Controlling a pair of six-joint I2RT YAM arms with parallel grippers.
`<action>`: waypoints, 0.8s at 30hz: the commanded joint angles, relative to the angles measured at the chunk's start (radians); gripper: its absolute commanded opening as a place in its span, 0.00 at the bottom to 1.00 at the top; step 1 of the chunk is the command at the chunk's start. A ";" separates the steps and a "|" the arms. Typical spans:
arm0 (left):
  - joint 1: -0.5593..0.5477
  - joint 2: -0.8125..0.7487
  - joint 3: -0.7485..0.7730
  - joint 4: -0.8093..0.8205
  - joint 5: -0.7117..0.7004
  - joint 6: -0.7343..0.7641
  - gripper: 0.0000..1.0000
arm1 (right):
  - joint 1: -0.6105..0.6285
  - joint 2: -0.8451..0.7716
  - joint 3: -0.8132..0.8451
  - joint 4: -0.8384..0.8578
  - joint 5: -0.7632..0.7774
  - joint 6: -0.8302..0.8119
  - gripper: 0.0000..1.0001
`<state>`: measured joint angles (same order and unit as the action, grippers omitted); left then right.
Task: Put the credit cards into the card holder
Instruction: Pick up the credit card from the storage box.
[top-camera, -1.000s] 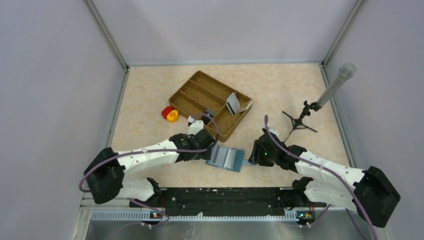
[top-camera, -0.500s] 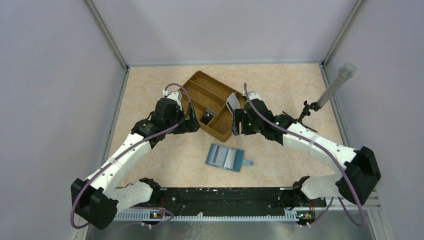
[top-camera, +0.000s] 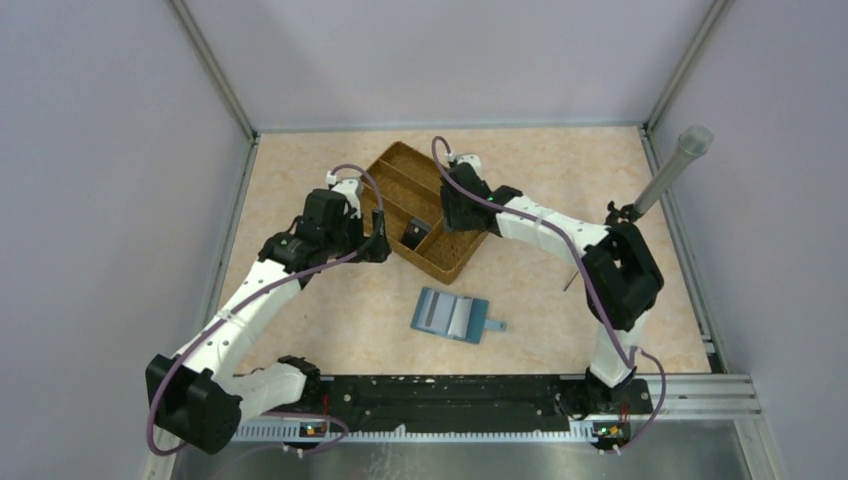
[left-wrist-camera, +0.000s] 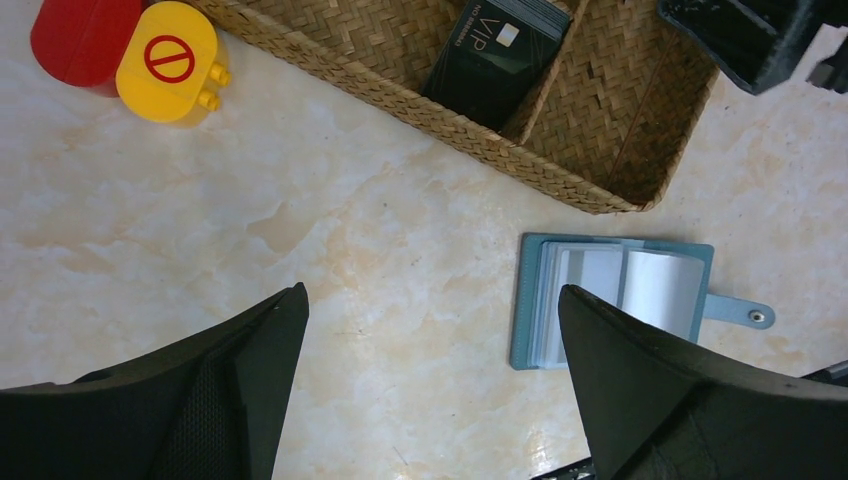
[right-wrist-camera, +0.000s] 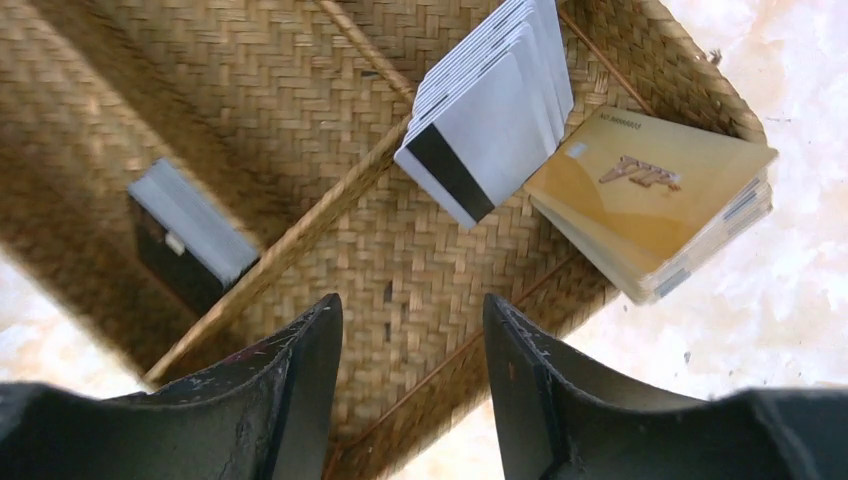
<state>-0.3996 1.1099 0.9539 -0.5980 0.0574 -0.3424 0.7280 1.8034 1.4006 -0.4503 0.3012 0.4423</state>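
Poised over the woven tray (right-wrist-camera: 250, 100) with the right gripper (right-wrist-camera: 410, 310), fingers parted and nothing between them. Below and just ahead, the credit cards (right-wrist-camera: 520, 150): a fanned grey-white stack (right-wrist-camera: 490, 110) leaning on a divider, a tan stack (right-wrist-camera: 650, 200) propped in the corner compartment beside it, a dark stack (right-wrist-camera: 190, 240) one compartment over. Hovering just outside the tray's wall with the left gripper (left-wrist-camera: 432, 300), fingers spread wide and empty, near the red and yellow pieces (left-wrist-camera: 165, 60). Out on the bare tabletop (left-wrist-camera: 350, 200), apart from the tray: the card holder (top-camera: 452, 315), lying open with pale slotted panels up and closing tab to one side, pinned down by nothing.

Risks from here, by judgement only. Likely to pinch several cards at once rather than one, given the tight fan of the grey-white stack. Likely to knock that leaning stack flat with a slightly off approach, leaving no raised edge to grip. Liable to snag a fingertip on the woven divider, or to drag the light tray along. Later, apt to shove the unpinned holder across the smooth top while sliding a card in, unless steadied first with the free left gripper. Hard, too, to line a thin card up with a narrow slot without jamming it or skidding it over the panel.
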 joint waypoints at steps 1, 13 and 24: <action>0.005 -0.021 0.046 -0.016 -0.047 0.071 0.99 | -0.004 0.089 0.101 0.005 0.104 -0.050 0.51; 0.007 -0.023 0.039 -0.014 -0.024 0.071 0.99 | -0.001 0.259 0.184 0.045 0.219 -0.092 0.46; 0.012 -0.016 0.036 -0.014 -0.020 0.071 0.99 | 0.036 0.319 0.223 0.082 0.348 -0.161 0.35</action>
<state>-0.3931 1.1084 0.9562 -0.6140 0.0364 -0.2852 0.7372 2.1159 1.5707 -0.4088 0.5686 0.3202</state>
